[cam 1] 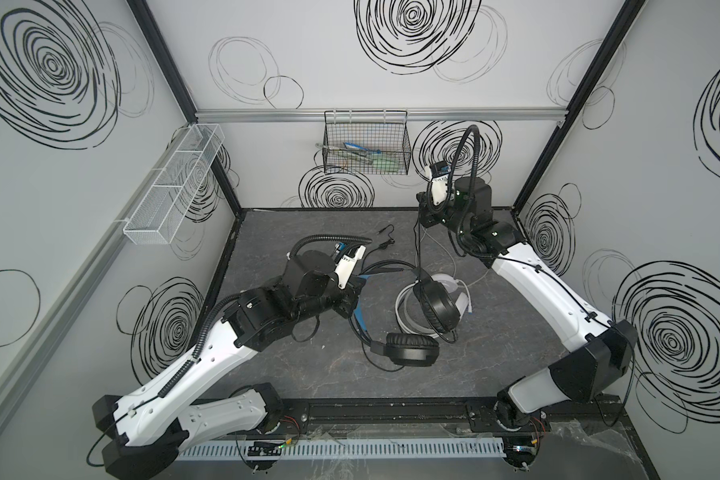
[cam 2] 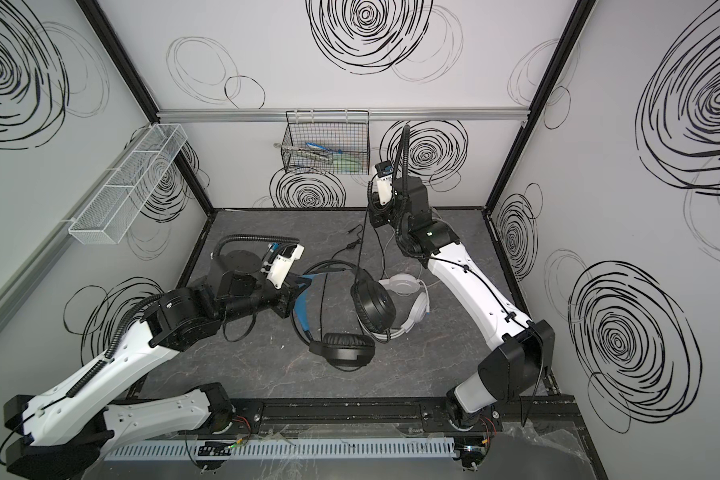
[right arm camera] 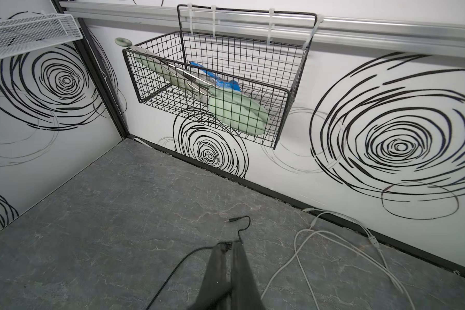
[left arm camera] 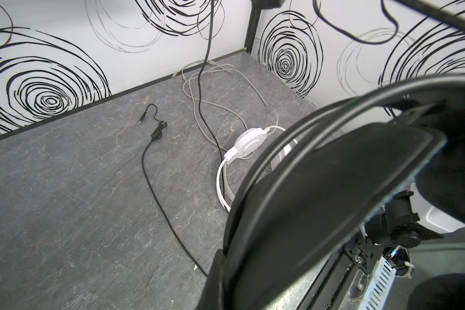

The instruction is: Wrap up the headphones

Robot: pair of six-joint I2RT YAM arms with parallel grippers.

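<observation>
Grip status first. We see the right gripper (right arm camera: 228, 244) with its fingers pressed together, raised over the rear of the surface (cam 1: 308, 382). The black cable (cam 1: 418, 257) rises straight to it from the black headset (cam 1: 437, 309), so we judge the cable pinched there; the wrist view does not show the contact itself. The left gripper (cam 1: 357, 289) is also raised, closed on the blue-lined headband (cam 1: 361, 324) of the same headset.

Outward from the left gripper, the headband arcs to one ear cup (cam 1: 412, 351) hanging above the surface. The second ear cup is tilted up over the white headset (left arm camera: 249, 142); we cannot tell whether they touch. The black headset thus lies between both grippers: gripped by the left, tethered by cable to the right, which stands well apart from it. The cable's tail and plug (right arm camera: 229, 220) lie loose on the surface near the back wall.

Progress: early. We judge the cable is held up for winding, but we cannot make out a finished turn around the headband. Neither gripper holds the white headset, and its white cable (right arm camera: 295, 241) sprawls in loose loops by the back wall. Remaining: wind the black cable, then repeat for the white headset.
</observation>
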